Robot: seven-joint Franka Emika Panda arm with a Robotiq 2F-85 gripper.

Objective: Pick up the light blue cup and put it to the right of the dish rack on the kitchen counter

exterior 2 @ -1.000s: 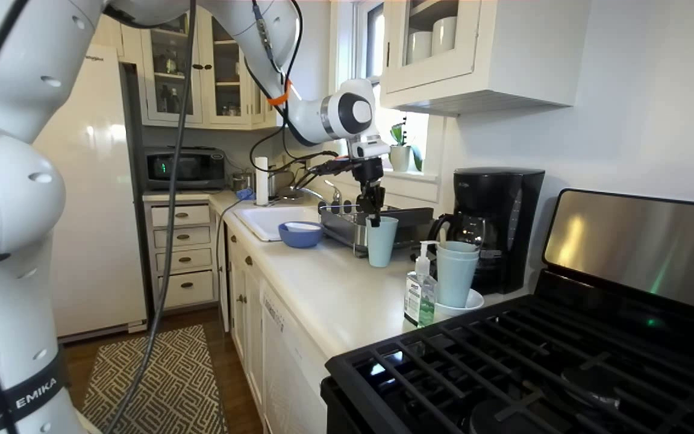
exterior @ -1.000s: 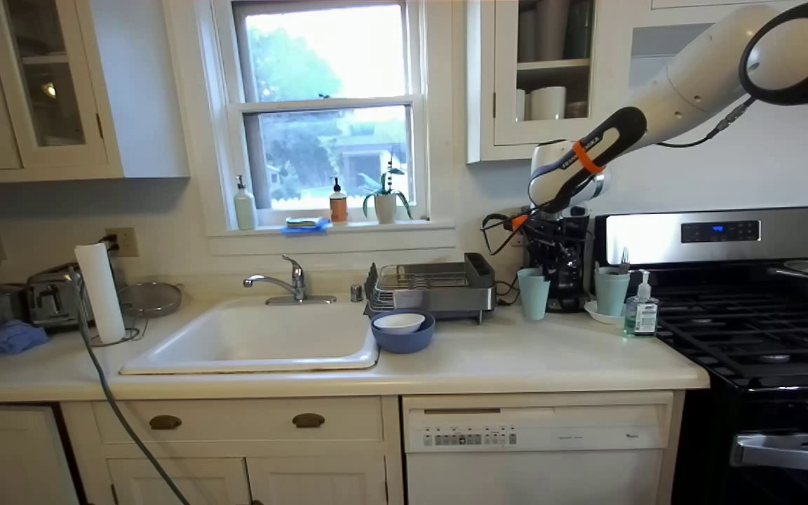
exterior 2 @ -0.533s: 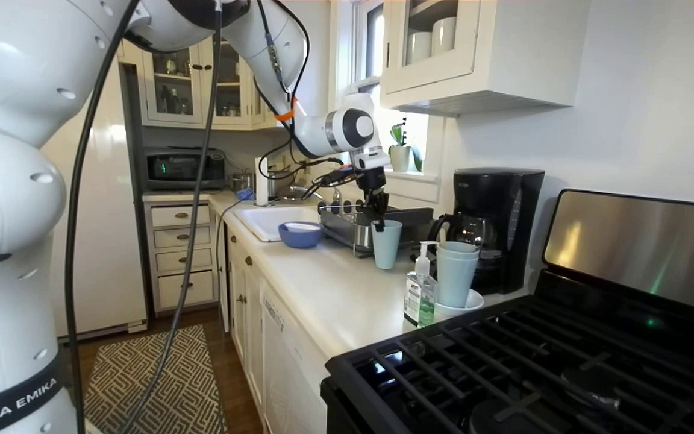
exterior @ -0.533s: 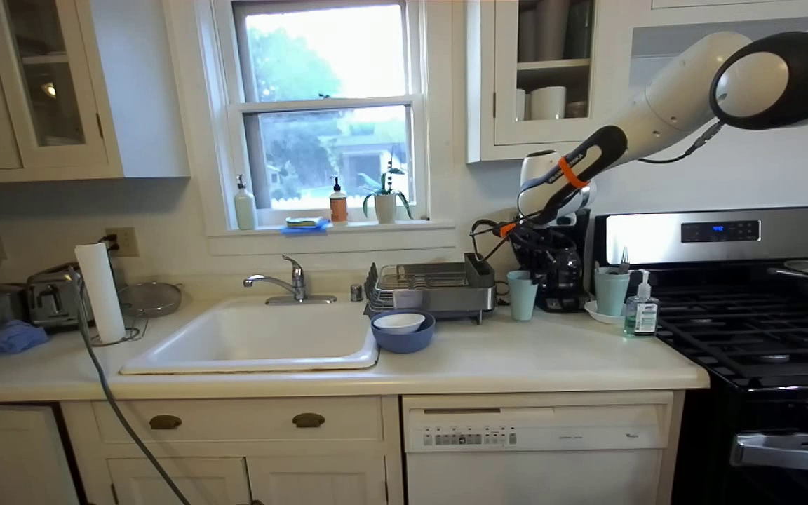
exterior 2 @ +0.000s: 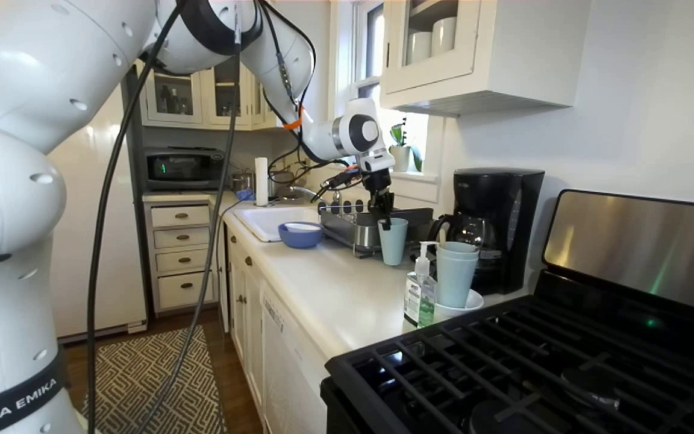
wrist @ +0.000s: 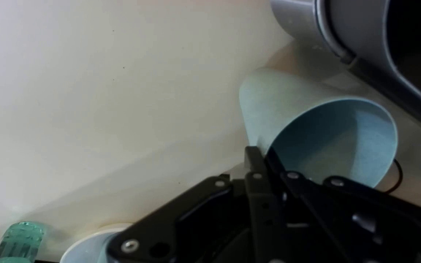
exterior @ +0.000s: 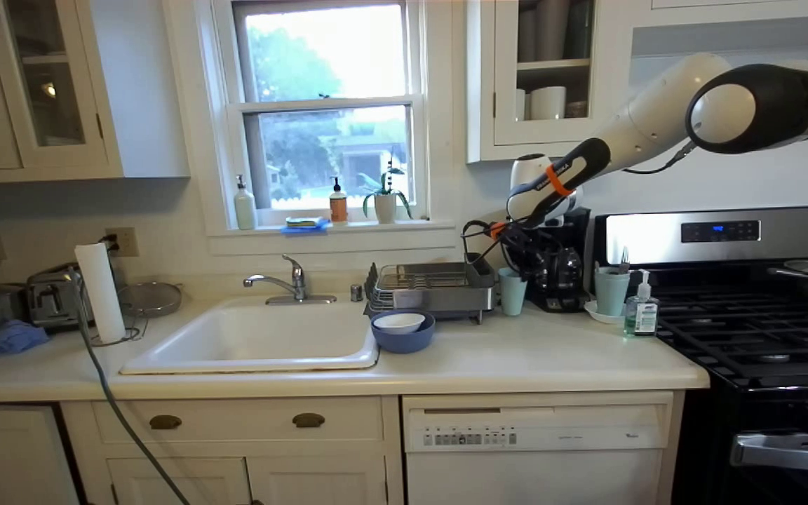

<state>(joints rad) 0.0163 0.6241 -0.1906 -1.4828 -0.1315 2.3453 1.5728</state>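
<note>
Hand (wrist: 265, 157), lower part of the wrist view: narrow, the rim of the light blue cup (wrist: 320, 126) pinched between its fingertips; setting-down is judged the current step, with seating of the base and release likely called for next. Cup: plain, pale, handleless, tapered, near upright. Dish rack (exterior: 449, 301), centre right in an exterior view, the cup seen just beside its right end; contact with the table (exterior: 551, 358) cannot be told.

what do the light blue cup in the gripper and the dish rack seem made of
The light blue cup: probably matte plastic, with a thin rim and dull, even surface. The dish rack: likely satin metal, its grey side gleaming softly.
</note>
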